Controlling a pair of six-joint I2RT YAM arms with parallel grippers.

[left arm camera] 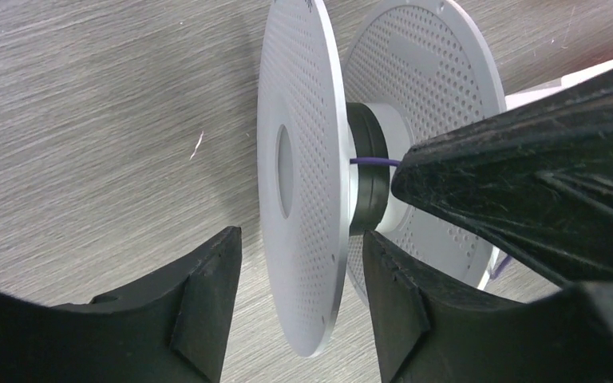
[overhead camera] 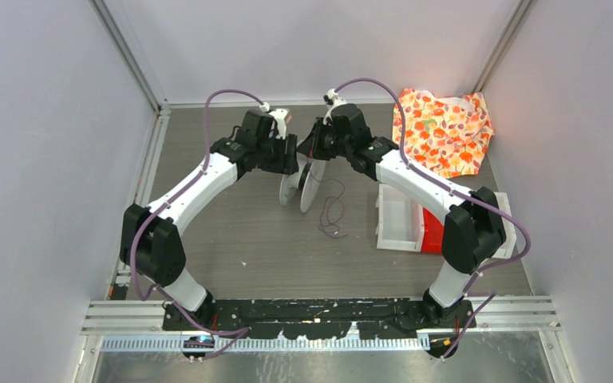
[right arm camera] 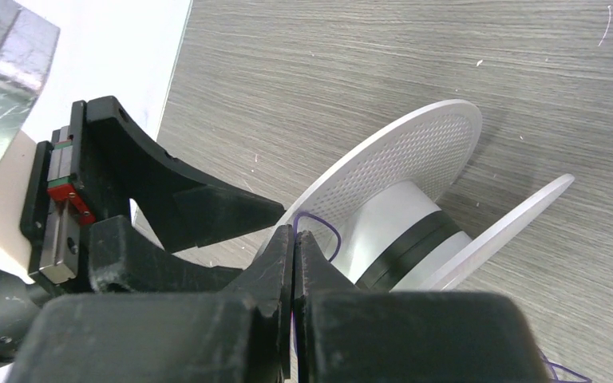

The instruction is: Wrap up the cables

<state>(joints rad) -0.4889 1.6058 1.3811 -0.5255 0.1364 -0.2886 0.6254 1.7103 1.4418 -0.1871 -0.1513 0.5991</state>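
Observation:
A white perforated spool [overhead camera: 303, 190] stands on edge on the grey table between both grippers. My left gripper [left arm camera: 299, 239] is open, its fingers straddling the spool's near flange [left arm camera: 299, 144] with gaps on both sides. My right gripper [right arm camera: 297, 235] is shut on the thin purple cable [right arm camera: 315, 215], which loops up from the pinch beside the spool's hub [right arm camera: 391, 223]. In the left wrist view the cable [left arm camera: 375, 162] runs slack from the dark band on the hub to the right gripper's fingers [left arm camera: 527, 183]. The cable's loose end [overhead camera: 333, 214] lies in loops on the table right of the spool.
An orange floral cloth [overhead camera: 443, 128] lies in the far right corner. A white and red bin [overhead camera: 405, 225] sits under the right arm's forearm. White walls close in the table on three sides, with a metal rail [overhead camera: 319, 319] at the near edge.

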